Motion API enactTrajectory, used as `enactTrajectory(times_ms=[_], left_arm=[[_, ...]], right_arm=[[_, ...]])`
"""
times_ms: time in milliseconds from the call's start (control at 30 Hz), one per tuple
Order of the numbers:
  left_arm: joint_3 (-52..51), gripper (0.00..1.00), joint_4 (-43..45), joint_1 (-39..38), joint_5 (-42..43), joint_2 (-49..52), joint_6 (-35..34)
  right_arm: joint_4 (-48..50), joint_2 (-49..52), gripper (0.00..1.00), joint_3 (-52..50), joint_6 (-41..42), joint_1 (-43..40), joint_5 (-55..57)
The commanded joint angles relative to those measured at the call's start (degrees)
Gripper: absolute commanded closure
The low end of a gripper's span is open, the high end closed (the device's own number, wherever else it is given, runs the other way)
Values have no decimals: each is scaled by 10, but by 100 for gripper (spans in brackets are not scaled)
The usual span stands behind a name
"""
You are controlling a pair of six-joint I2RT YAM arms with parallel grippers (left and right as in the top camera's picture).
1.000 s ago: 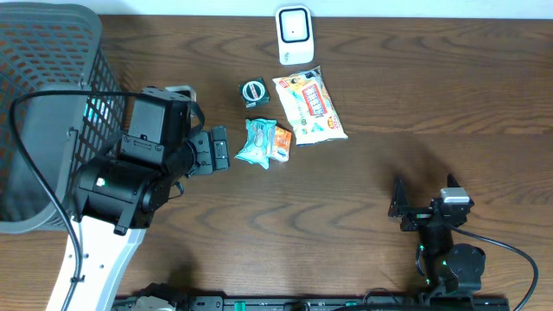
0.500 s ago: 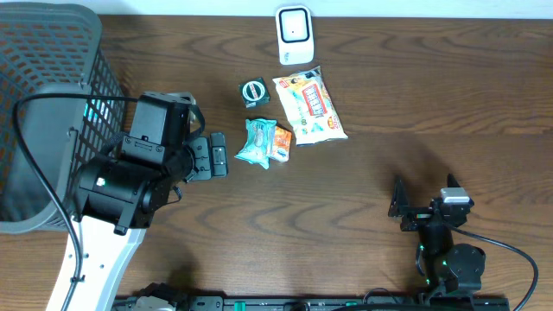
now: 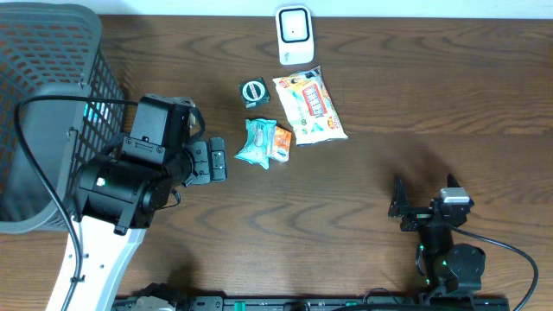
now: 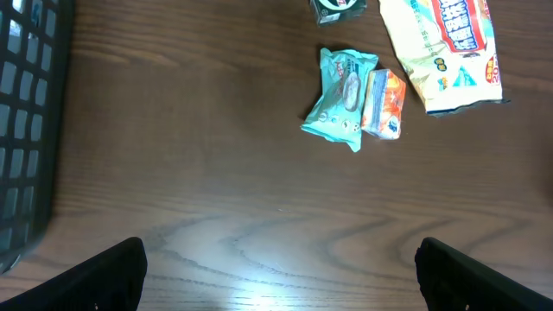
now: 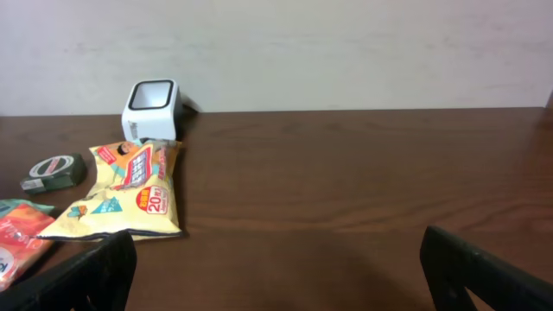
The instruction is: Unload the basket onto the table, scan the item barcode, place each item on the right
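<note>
White scanner [image 3: 295, 34] stands upright at mid far edge of worktop [image 3: 432, 104]. Just in front: yellow snack bag [image 3: 310, 107], flat, print up. Small green square item [image 3: 254, 91] beside bag, left-edge side. Teal packet [image 3: 257, 142] & orange packet [image 3: 281, 142] touching, nearer centre.

We count three soft packets: one yellow snack bag [image 3: 309, 106], one teal packet [image 3: 257, 142] and one small orange packet [image 3: 282, 143]. Of every other kind we count a single one: one square green box, one white barcode scanner [image 3: 294, 34], one dark mesh basket [image 3: 52, 52] and one wooden table [image 3: 432, 104].
</note>
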Motion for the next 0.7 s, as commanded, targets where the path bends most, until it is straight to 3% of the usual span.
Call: enactTrajectory(times_ms=[0,667], left_arm=[[3,2,-5,2,-7,0,7],[2,2,-42,2,-1,-37,7]], right_arm=[[-2,-3,1,-1,8,5,-3],[-2,-3,1,-1,8,5,-3]])
